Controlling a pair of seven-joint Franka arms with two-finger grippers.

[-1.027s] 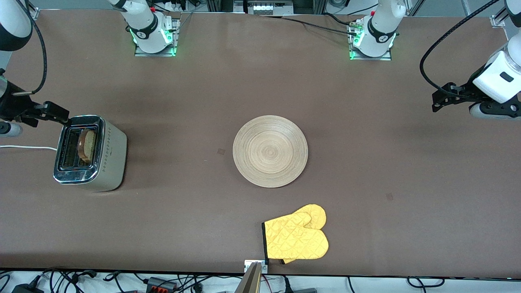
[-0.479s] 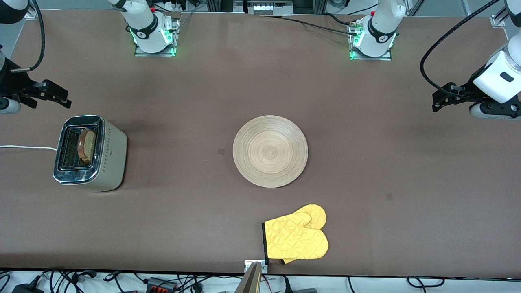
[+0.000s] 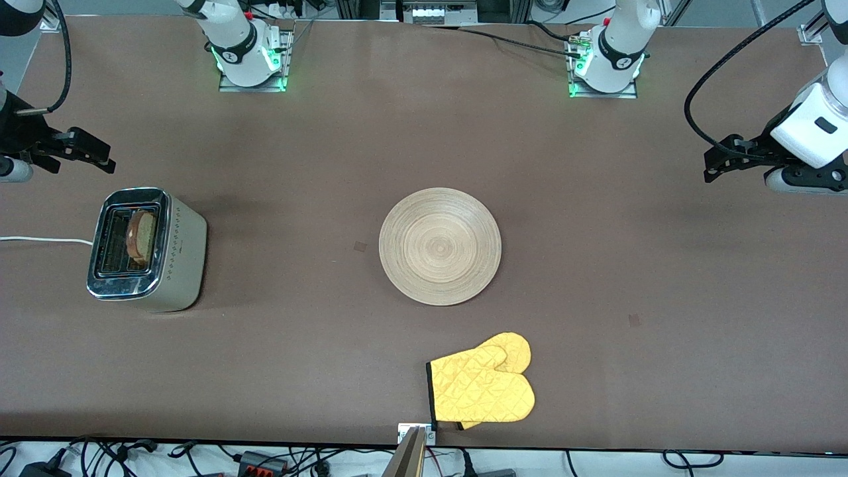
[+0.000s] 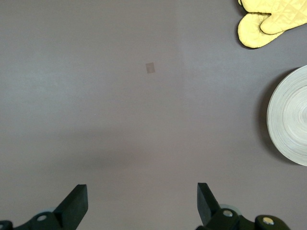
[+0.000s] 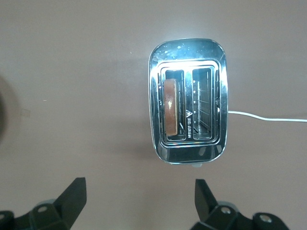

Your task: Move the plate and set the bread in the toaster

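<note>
The chrome-topped toaster [image 3: 147, 248] stands at the right arm's end of the table. The slice of bread [image 3: 142, 237] stands upright in one of its slots, and the other slot is empty. In the right wrist view the toaster [image 5: 188, 100] and the bread [image 5: 170, 106] show from above. My right gripper [image 3: 99, 156] hangs open and empty over bare table beside the toaster, and its fingers [image 5: 73, 194] are spread wide. The round wooden plate [image 3: 440, 246] lies bare at mid-table, and its rim [image 4: 292, 120] shows in the left wrist view. My left gripper [image 3: 712, 165] waits open over the left arm's end.
A yellow oven mitt [image 3: 483, 387] lies near the table's front edge, nearer the camera than the plate. It also shows in the left wrist view as the mitt [image 4: 268, 21]. The toaster's white cord [image 3: 40, 240] runs off the table's end.
My right gripper has drawn back from over the toaster's top to over bare table beside it, then held almost still. The bread stays in the slot. The left arm has not moved.
</note>
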